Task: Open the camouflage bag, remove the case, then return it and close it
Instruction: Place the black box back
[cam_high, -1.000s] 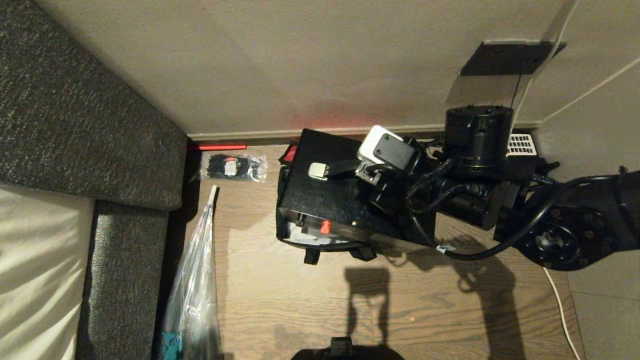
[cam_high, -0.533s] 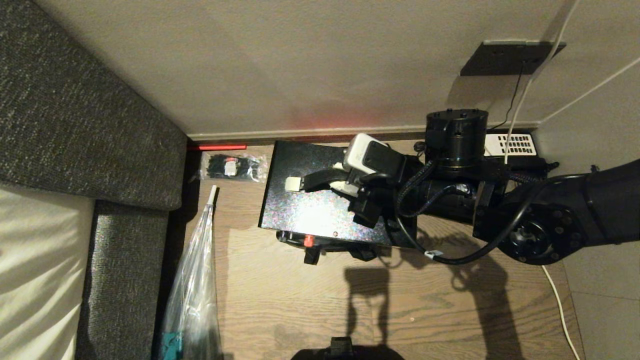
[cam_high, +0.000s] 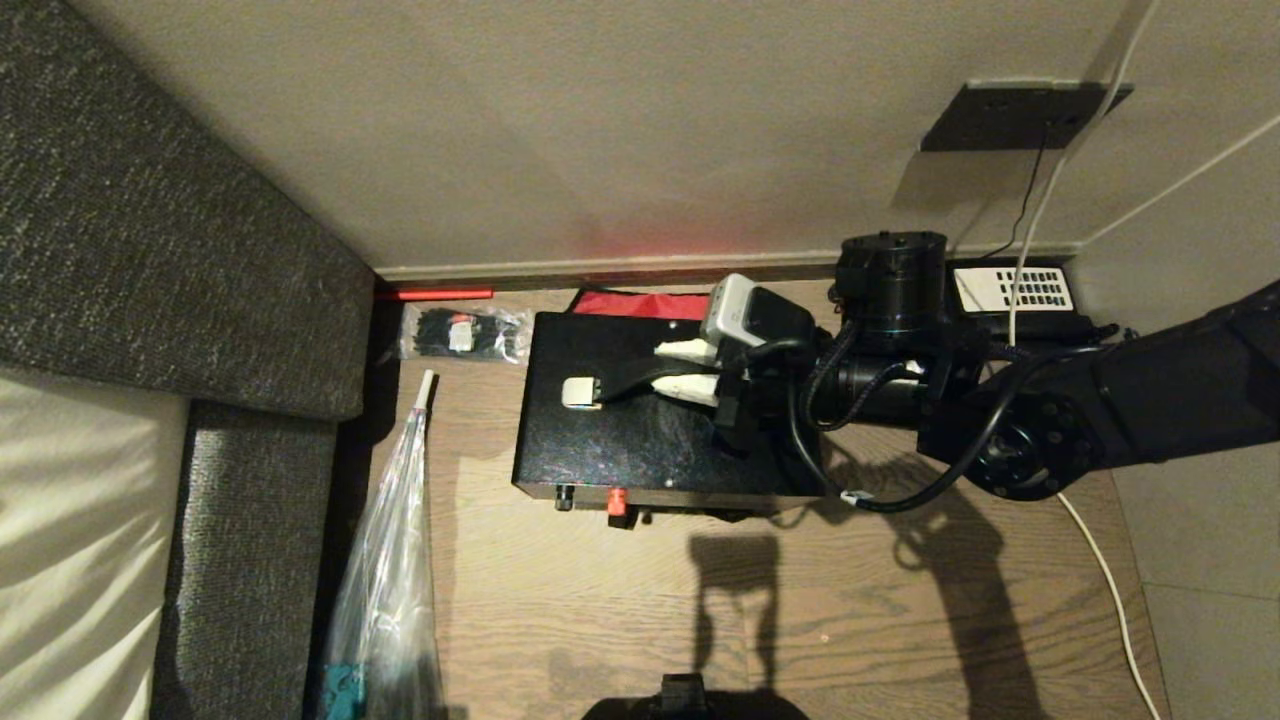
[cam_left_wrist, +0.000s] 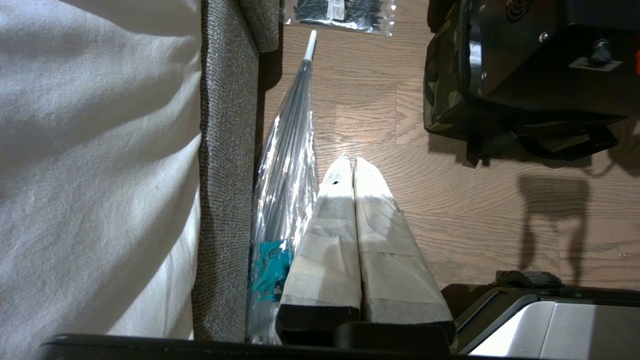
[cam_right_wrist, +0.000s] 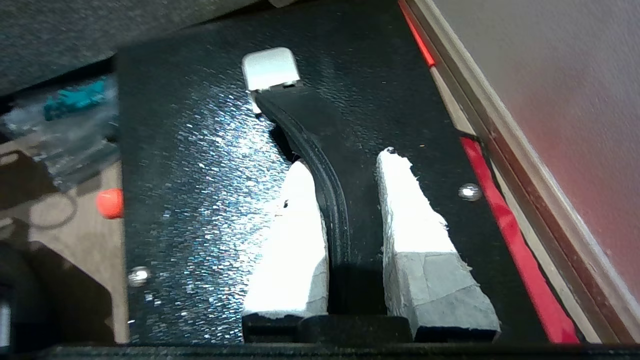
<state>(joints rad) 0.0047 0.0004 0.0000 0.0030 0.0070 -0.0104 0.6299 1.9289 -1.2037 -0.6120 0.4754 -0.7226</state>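
Right wrist view, right end effector (cam_right_wrist: 350, 200) grasping case (cam_right_wrist: 200, 165) handle (cam_right_wrist: 320, 165), case beneath it.

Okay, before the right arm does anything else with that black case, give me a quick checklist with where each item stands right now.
1. Right gripper shut on the case handle: ok.
2. The case level: ok.
3. Camouflage bag open, red lining showing: ok.
4. Case fully seated in the bag: cannot tell.
5. Packet of ties apart from the case: ok.
6. Left gripper shut, parked near the umbrella: ok.
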